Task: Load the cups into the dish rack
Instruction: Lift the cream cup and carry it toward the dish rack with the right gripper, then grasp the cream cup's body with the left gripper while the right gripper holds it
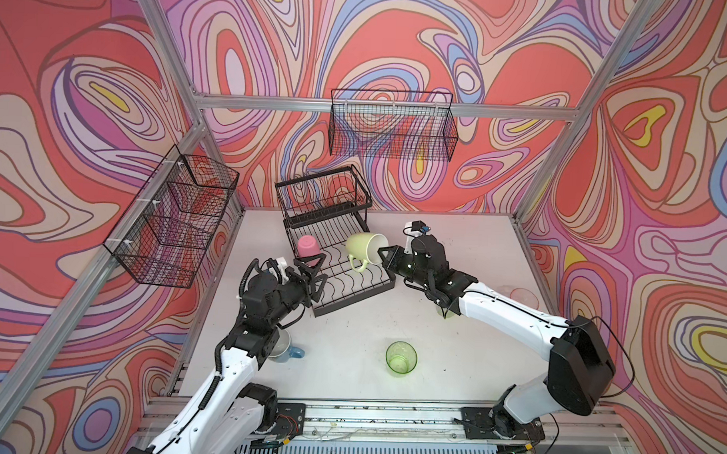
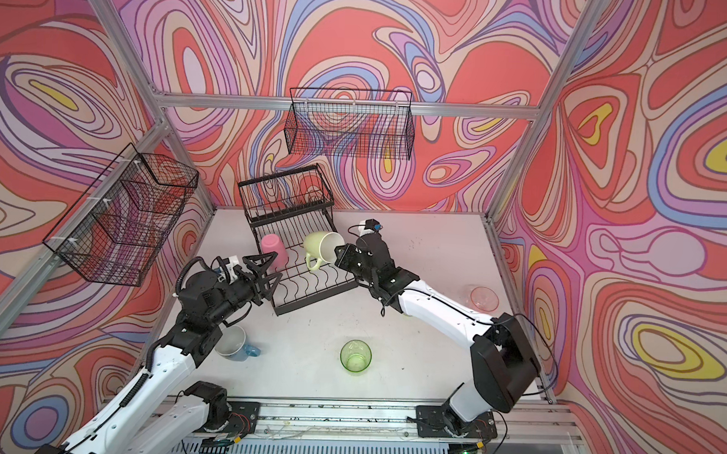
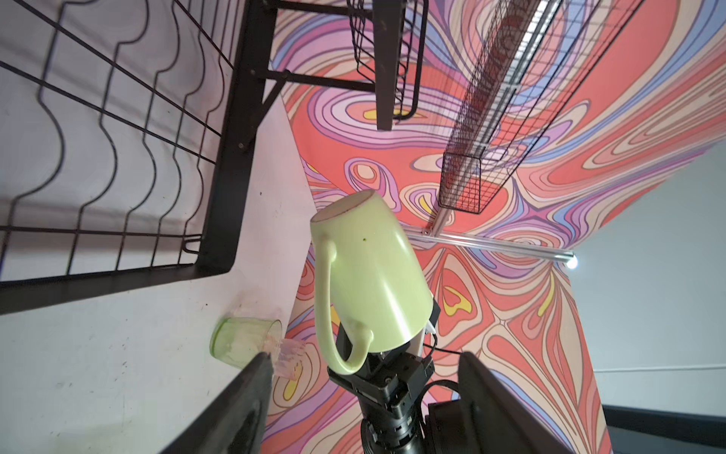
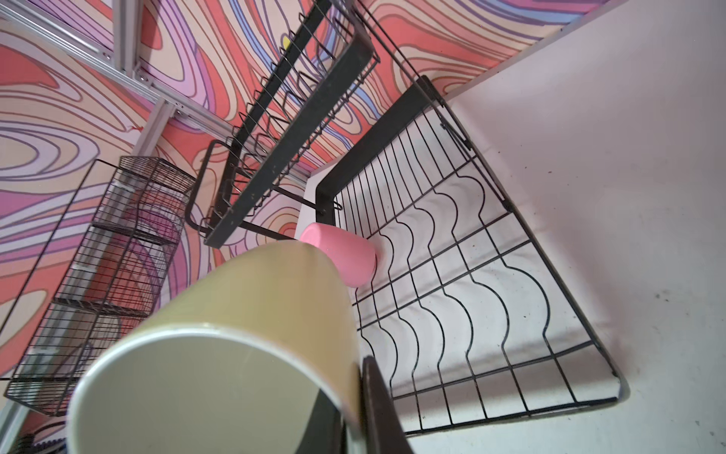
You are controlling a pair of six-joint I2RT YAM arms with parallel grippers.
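The rack (image 3: 235, 157) stands at the tabletop's (image 1: 349, 360) 11 o'clock, its raised basket toward the far wall and its flat tray toward the middle. A pink tumbler (image 1: 308, 247) sits mouth-down at the tray's 10 o'clock corner, just in front of the raised basket.

The right fingers (image 4: 379, 405) are clamped on the rim of the mug (image 1: 365, 247), one inside the mouth and one outside. The mug is tipped on its side above the tray's 2 o'clock part, base toward 10 o'clock, mouth toward 4 o'clock, handle hanging down. The handle is clear of the wires.

The left fingers (image 3: 235, 408) are spread wide with nothing between them. They hover over the tray's 9 o'clock edge, just at 6 o'clock of the pink tumbler.

On the tabletop a blue mug (image 1: 284, 350) lies at 8 o'clock, half under the left arm. A green tumbler (image 1: 401, 359) stands upright at 6 o'clock. A clear pink tumbler (image 1: 523, 298) is at 3 o'clock, and a second green tumbler (image 3: 245, 342) is beside it, mostly hidden by the right arm in both top views.
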